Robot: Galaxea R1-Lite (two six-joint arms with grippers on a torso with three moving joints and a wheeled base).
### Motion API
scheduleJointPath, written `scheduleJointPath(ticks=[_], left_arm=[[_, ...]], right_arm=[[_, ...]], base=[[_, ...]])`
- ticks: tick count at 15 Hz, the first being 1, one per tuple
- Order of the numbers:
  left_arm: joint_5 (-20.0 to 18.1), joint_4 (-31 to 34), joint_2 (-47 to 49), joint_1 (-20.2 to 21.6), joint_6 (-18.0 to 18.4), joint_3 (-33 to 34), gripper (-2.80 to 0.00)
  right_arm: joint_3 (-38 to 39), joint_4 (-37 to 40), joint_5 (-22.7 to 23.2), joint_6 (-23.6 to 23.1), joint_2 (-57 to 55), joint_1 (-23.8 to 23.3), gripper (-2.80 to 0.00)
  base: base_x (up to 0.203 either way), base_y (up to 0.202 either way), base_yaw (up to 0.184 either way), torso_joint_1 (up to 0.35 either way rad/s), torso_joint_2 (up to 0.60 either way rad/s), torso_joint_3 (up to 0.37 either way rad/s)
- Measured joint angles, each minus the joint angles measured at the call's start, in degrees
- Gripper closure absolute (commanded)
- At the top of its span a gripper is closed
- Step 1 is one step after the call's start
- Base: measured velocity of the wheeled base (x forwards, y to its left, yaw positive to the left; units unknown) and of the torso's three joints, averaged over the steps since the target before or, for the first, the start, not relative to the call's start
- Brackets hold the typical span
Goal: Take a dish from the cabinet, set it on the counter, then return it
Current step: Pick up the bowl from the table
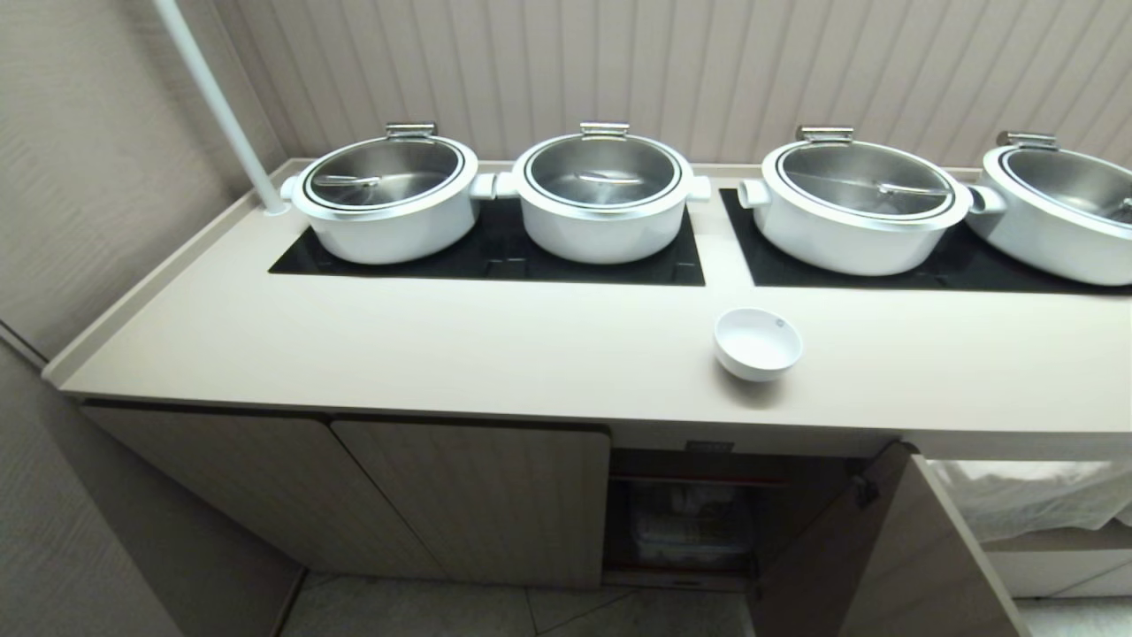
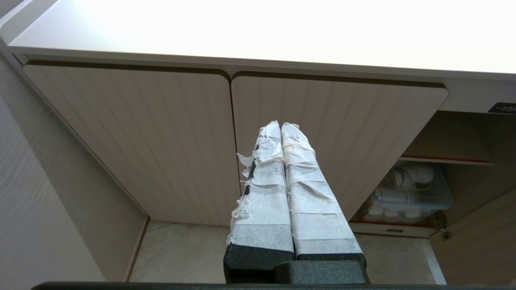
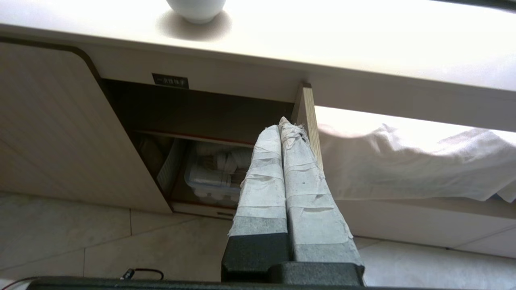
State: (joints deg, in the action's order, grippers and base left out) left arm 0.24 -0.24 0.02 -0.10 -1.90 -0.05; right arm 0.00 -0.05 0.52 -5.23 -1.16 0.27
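**Dish on the counter, return to the cabinet pending**

Head view: the dish (image 1: 758,343) is seen upright on the counter (image 1: 442,354), near its front edge and just in front of the gap between the two hob panels (image 1: 495,252). It is a small plain white bowl, round, smooth and empty. Directly below it the cabinet (image 1: 699,513) stands with its door (image 1: 884,557) swung out. Neither arm is in this view. The return step is judged to be next: the rim should be gripped firmly and the bowl kept level, then lowered past the counter edge.

Left wrist view: the left gripper (image 2: 281,125) is held low before the closed doors (image 2: 161,141), its taped fingers pressed together with nothing between them. It appears parked.

Right wrist view: the right gripper (image 3: 280,124) is likewise pressed shut and empty, below the counter beside the open door's edge. The jaws must be opened before the bowl's foot, visible above, is approached. A clear tub of white ware (image 3: 213,177) already fills the shelf, so room is judged tight.
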Motion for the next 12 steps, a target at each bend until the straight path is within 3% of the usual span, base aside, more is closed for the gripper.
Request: scheduleJointPath(ticks=[5, 12], left_arm=[[0.0, 0.0, 0.0, 0.0, 0.0, 0.0, 0.0], [0.0, 0.0, 0.0, 0.0, 0.0, 0.0, 0.0]], right_arm=[[-1.6, -0.4, -0.1, 0.0, -6.6, -0.2, 0.0], [-14.5, -0.2, 0.3, -0.2, -27.2, -0.3, 0.0]], base=[[0.0, 0.0, 0.0, 0.0, 0.0, 0.0], [0.0, 0.0, 0.0, 0.0, 0.0, 0.0]])
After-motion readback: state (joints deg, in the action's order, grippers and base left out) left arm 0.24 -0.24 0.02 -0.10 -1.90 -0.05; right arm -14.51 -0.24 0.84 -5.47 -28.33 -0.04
